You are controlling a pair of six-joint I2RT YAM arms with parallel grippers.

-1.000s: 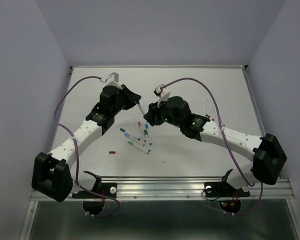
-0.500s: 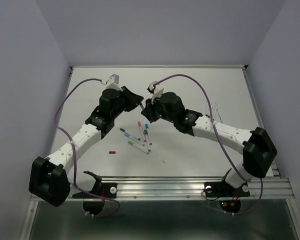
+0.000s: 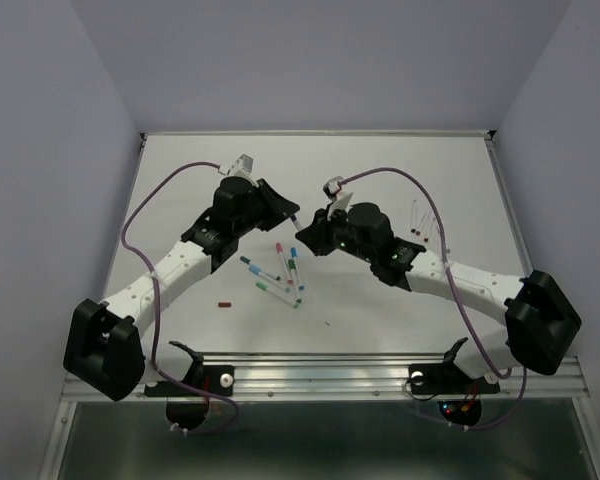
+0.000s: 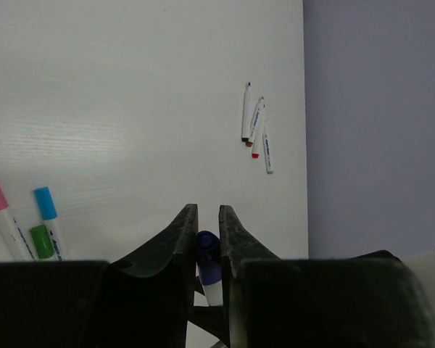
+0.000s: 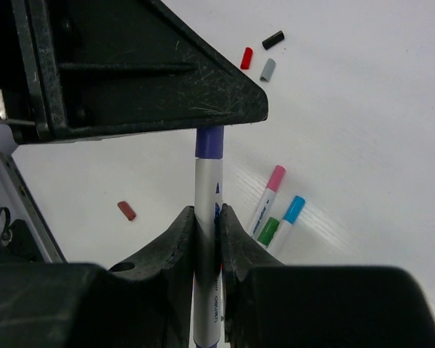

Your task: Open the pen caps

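We see the left pincer clenched on the purple cap of one pen. The cap sits between its two fingers, a little behind the tips, and the white barrel comes out from under it. The right pincer is clenched on this same barrel, lower on the pen, so the cap stands just past its fingertips and goes into the dark body of the left pincer. We see no gap between cap and barrel. In the view from above, the two pincers meet tip to tip, raised over the middle of the counter. Just to the right of the right pincer, three closed pens lie together on the counter, one with a pink cap, one with a blue cap and one with a green cap. To its left, a dark red cap lies alone. Far ahead of it, a red cap, a grey cap and a black cap lie near each other. Ahead and to the right of the left pincer, four open pens lie close together near the counter's edge.
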